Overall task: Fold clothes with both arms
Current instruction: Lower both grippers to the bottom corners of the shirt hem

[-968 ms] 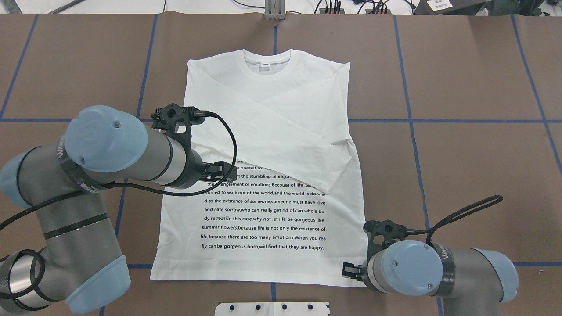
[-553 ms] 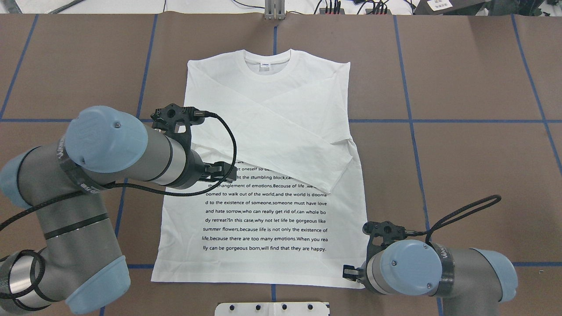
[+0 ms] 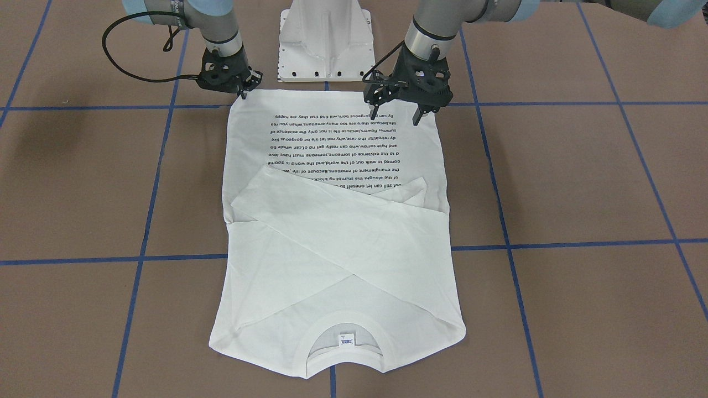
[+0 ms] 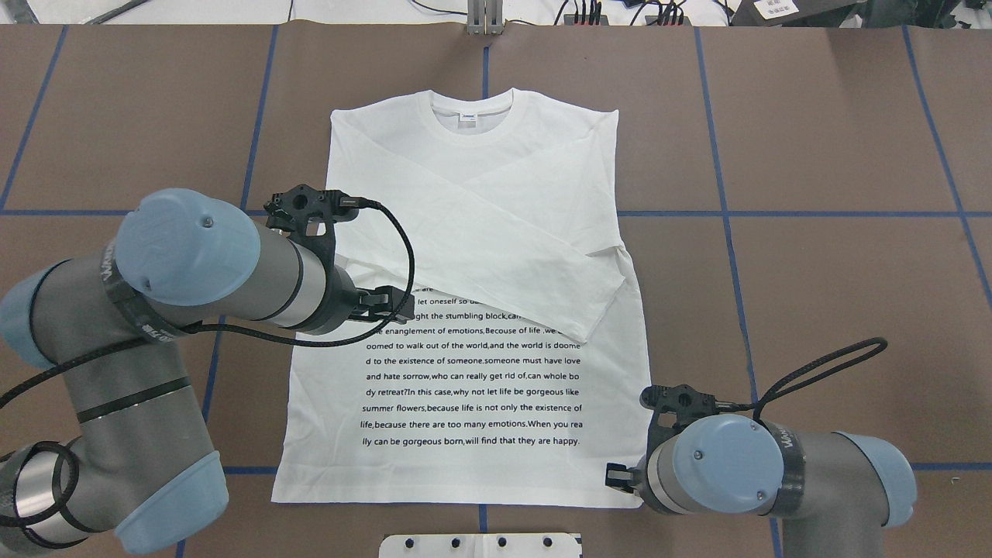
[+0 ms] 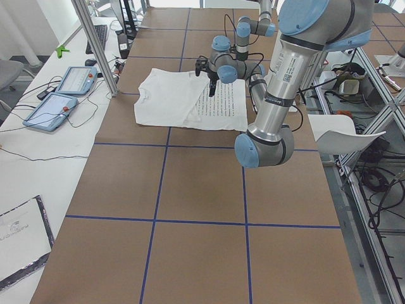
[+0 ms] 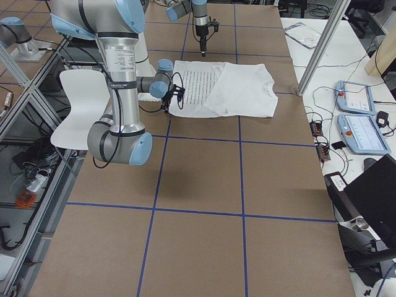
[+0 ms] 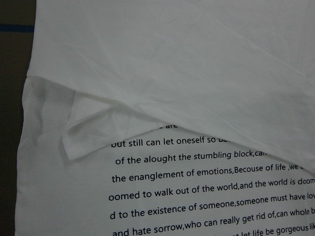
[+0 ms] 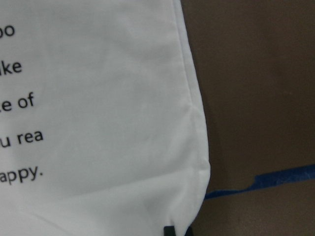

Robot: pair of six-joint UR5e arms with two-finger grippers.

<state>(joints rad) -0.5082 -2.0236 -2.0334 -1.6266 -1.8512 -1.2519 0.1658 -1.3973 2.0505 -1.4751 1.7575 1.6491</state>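
T-shirt [image 4: 473, 194] lies on table [image 4: 814, 139] (sleeves [image 4: 535, 263] crossed over it), hem nearest pedestal [image 3: 326, 44].

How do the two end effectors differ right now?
The left end effector hangs above the T-shirt with fingers spread wide; the right end effector sits low at its hem corner, fingers close together. The left is clear of the cloth; the right touches or nearly touches it. Both are black, pointing down.
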